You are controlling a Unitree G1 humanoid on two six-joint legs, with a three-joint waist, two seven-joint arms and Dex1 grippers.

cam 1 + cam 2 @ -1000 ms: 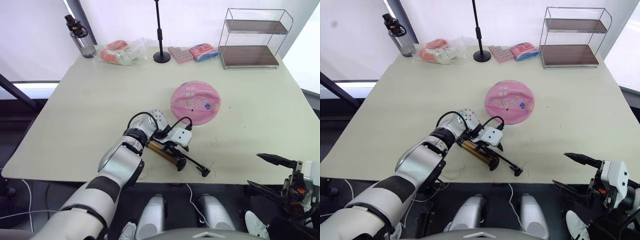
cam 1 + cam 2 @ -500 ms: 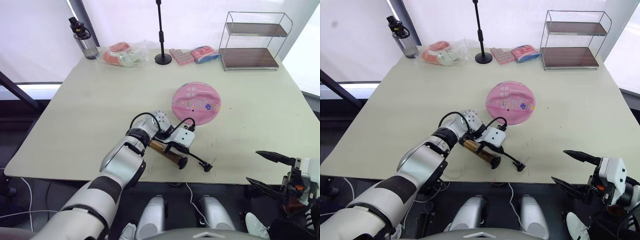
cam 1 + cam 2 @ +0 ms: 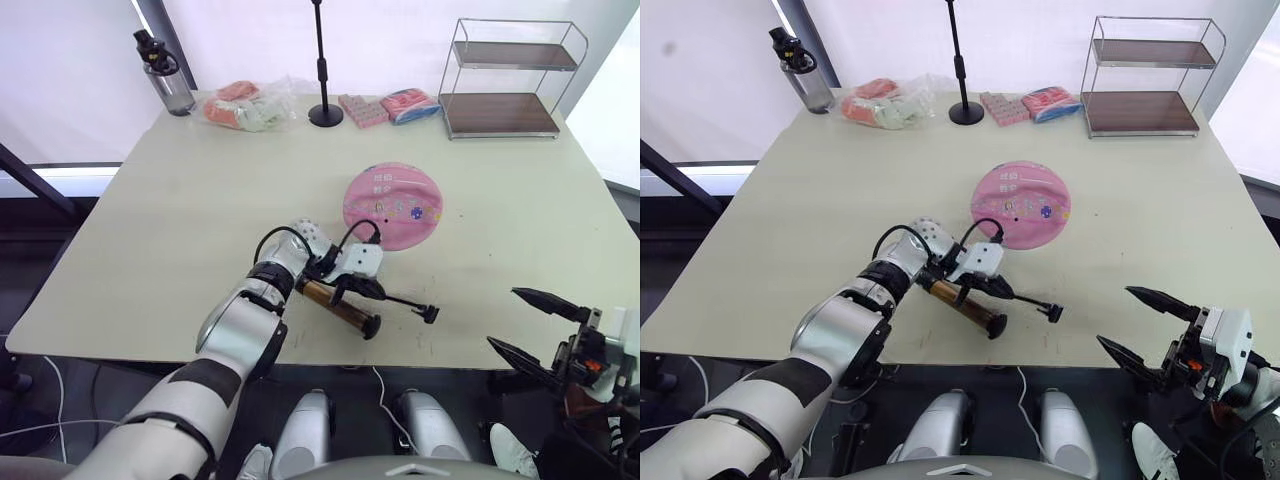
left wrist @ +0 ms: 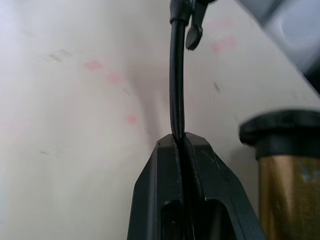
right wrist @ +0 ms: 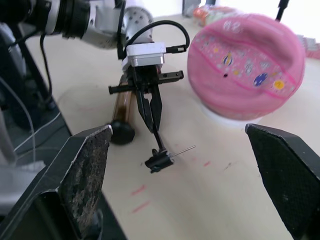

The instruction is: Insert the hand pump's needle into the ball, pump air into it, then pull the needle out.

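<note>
Ball (image 3: 392,206) lies mid-table, unpierced. Left gripper (image 5: 151,121) is clenched on the pump (image 3: 338,306) hose, needle (image 5: 185,149) free above the table (image 3: 180,230). Right gripper (image 3: 545,330) idles, spread wide. Step: approach; next, pass needle end to right gripper.

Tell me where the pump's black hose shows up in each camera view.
Left eye: hose just right of the hand pump.
Right eye: same spot.
Left wrist: pinched in the shut left gripper.
Right wrist: running from that gripper to the needle.
Shared landmark: the hand pump's gold barrel.
</note>
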